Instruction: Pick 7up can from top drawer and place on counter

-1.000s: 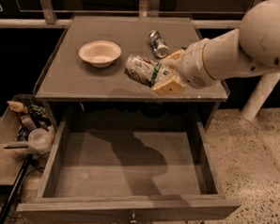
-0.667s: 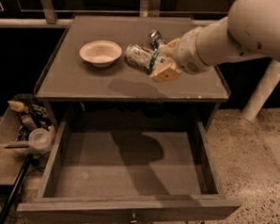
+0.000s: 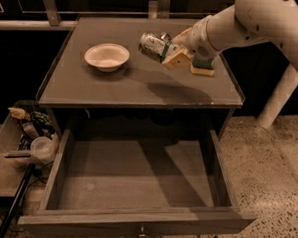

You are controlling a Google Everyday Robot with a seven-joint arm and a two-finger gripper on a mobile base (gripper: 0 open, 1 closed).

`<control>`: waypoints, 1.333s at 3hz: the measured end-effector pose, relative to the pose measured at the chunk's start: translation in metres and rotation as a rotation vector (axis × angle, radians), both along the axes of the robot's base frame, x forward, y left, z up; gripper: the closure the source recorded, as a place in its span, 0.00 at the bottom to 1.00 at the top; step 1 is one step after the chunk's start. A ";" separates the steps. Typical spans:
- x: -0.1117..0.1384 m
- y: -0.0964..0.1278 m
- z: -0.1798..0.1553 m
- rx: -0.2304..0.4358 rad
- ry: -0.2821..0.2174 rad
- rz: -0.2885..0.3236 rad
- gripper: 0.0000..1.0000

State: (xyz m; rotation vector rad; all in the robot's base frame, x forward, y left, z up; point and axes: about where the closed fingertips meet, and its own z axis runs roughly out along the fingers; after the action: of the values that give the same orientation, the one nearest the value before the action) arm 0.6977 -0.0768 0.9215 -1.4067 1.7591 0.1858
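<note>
The 7up can (image 3: 150,45), white-silver with green markings, lies on its side in my gripper (image 3: 161,48), held a little above the back middle of the counter (image 3: 140,88). The gripper's tan fingers (image 3: 175,56) are shut on the can's right end, and its shadow falls on the counter below. The white arm reaches in from the upper right. The top drawer (image 3: 136,180) is pulled fully open below the counter, with nothing in it, and its small metal knob (image 3: 142,234) shows on the front panel.
A white bowl (image 3: 106,56) sits on the counter's left half. A small pale block with a green base (image 3: 201,69) lies on the counter under the arm. A bin of clutter (image 3: 25,134) stands on the floor at the left. A white post (image 3: 278,97) stands at the right.
The gripper has carried the can from over the counter's front right area back, toward the counter's back middle. The drawer has stayed open.
</note>
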 end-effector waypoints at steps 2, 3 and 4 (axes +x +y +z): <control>0.034 -0.001 -0.022 -0.005 0.059 0.022 1.00; 0.033 0.002 -0.035 -0.026 0.089 0.043 1.00; 0.032 0.006 -0.042 -0.042 0.109 0.065 1.00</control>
State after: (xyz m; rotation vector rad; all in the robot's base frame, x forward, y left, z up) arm 0.7292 -0.0705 0.8792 -1.5103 1.8159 0.2656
